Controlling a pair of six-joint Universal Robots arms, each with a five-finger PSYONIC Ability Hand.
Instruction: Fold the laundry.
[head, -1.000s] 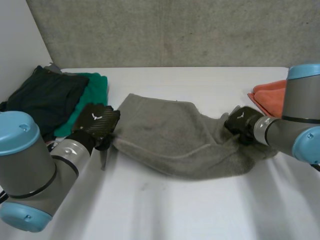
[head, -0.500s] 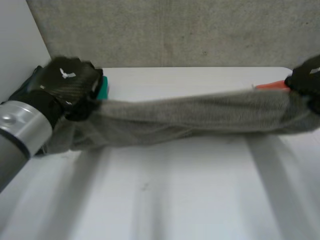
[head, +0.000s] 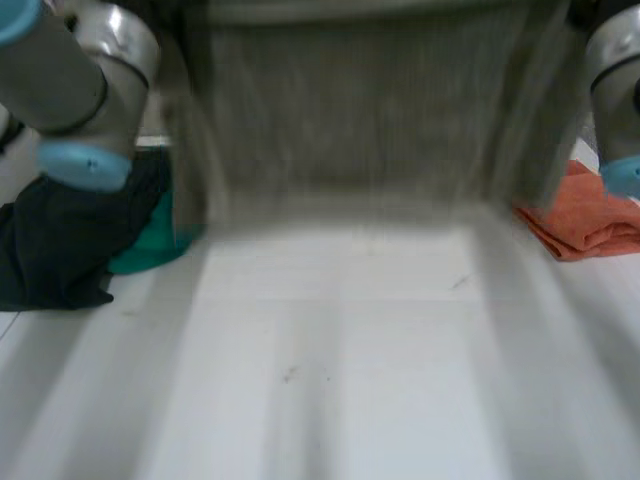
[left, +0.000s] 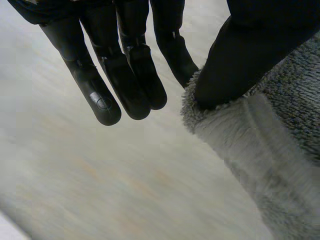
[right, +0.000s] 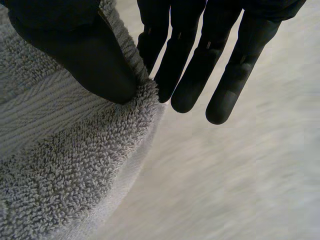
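Closest to me is the flat white table (head: 330, 380), bare in the middle. Past it, at 12 o'clock, the big grey fluffy towel (head: 360, 110) hangs like a curtain, spread wide between my two arms. It is blurry, so I cannot tell if its bottom edge touches the table. The left arm (head: 80, 70) is up at 10 o'clock and the right arm (head: 615, 90) is up at 2 o'clock.

My left hand (left: 132, 75) pinches one top corner of the towel between its thumb and the nearest finger. The other fingers stick out straight beside it. My right hand (right: 195, 65) pinches the other top corner the same way, thumb on the fluffy side, other fingers straight.

At 9 o'clock a black cloth (head: 60, 250) lies beside a green cloth (head: 150, 245). At 3 o'clock lies an orange folded cloth (head: 590, 215).
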